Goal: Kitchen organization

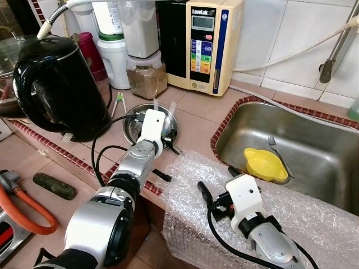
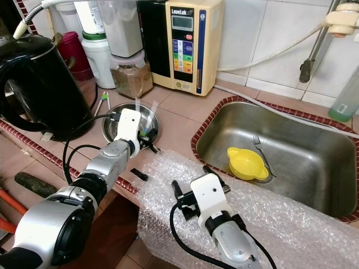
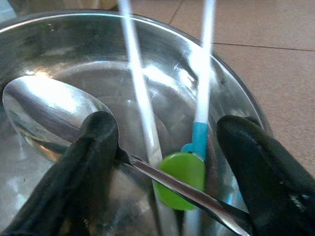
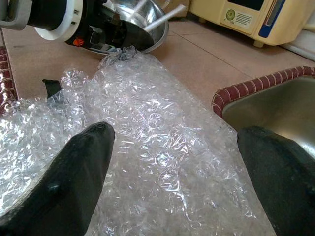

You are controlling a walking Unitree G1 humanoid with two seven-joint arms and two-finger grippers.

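Observation:
A steel bowl (image 1: 130, 128) sits on the tiled counter, with a metal spoon (image 3: 44, 108), a green and blue utensil (image 3: 179, 172) and two thin white sticks (image 3: 138, 73) in it. My left gripper (image 3: 167, 142) reaches down into this bowl. It is open, one finger against the spoon's handle, the other beyond the blue stem. My right gripper (image 1: 219, 180) hovers open just above a sheet of bubble wrap (image 1: 303, 213) spread over the counter's front edge, with nothing between its fingers (image 4: 74, 182).
A black kettle (image 1: 56, 84) stands left of the bowl. A beige water machine (image 1: 205, 42) and jars (image 1: 147, 78) line the back wall. The steel sink (image 1: 314, 134) on the right holds a yellow cup (image 1: 263, 163) and a fork (image 1: 276, 150).

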